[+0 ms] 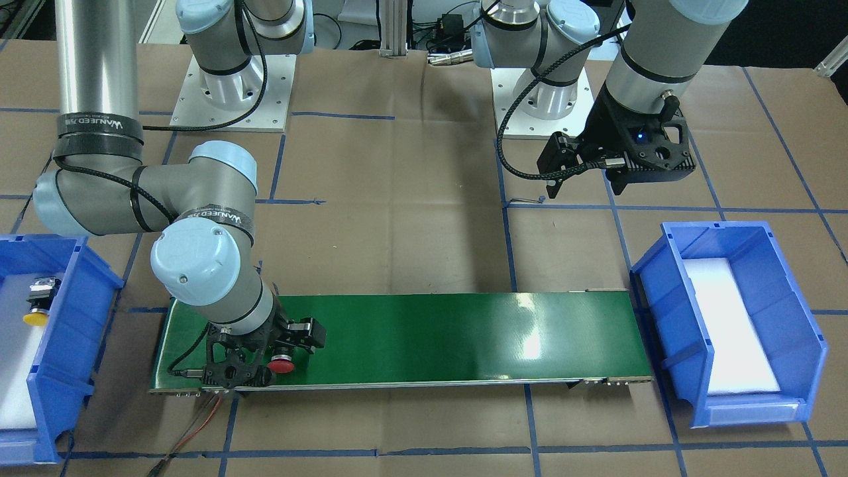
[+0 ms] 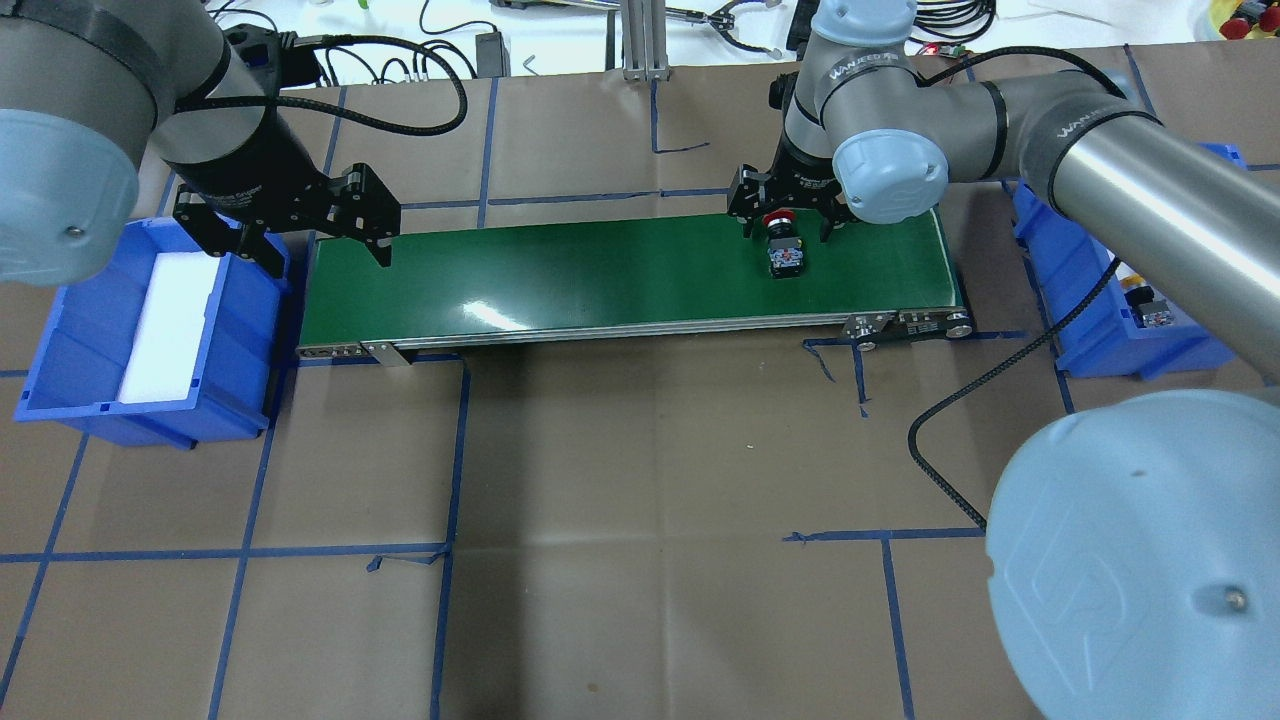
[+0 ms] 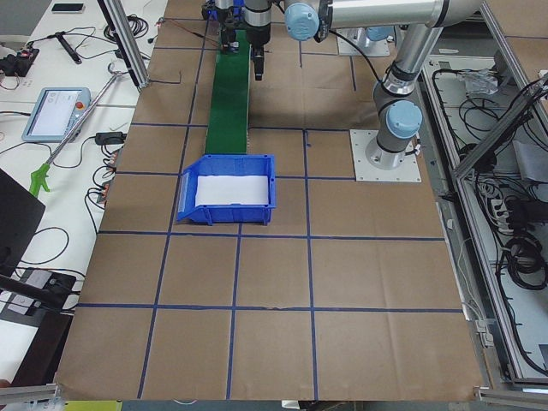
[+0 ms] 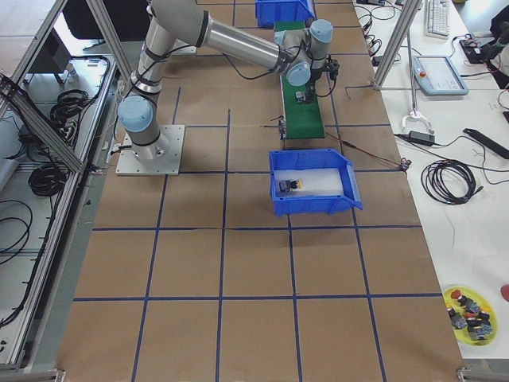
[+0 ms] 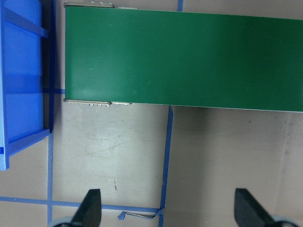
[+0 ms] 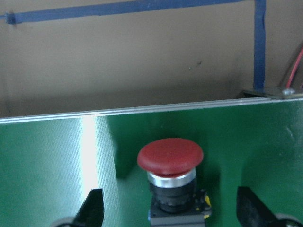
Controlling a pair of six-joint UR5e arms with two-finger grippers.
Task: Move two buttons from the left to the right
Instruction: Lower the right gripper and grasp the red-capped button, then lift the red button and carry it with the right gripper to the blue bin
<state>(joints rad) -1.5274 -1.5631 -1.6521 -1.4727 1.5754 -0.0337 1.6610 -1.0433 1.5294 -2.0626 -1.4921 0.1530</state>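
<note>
Arms: two. Grippers: two. Buttons: two. Bins: two, blue, each lined with white foam. Belt: one, green.

Item 1, red button: domed red cap on a silver collar, black-grey block body. It lies on its side on the belt near its right end, cap toward the far edge.

Item 2, yellow button: yellow cap on a black-grey body. It lies in the right bin on the foam, well apart from both grippers.

Right gripper: low over the belt, released, jaws spread wide. The red button sits between the fingers. The wrist view shows green belt on both sides of the body, so neither finger touches it.

Left gripper: released, jaws wide, nothing between them. It hangs near the belt's left end, beside the left bin. Its wrist view shows only brown table paper, blue tape, the belt's end and a bin wall. The left bin holds only its foam.
</note>
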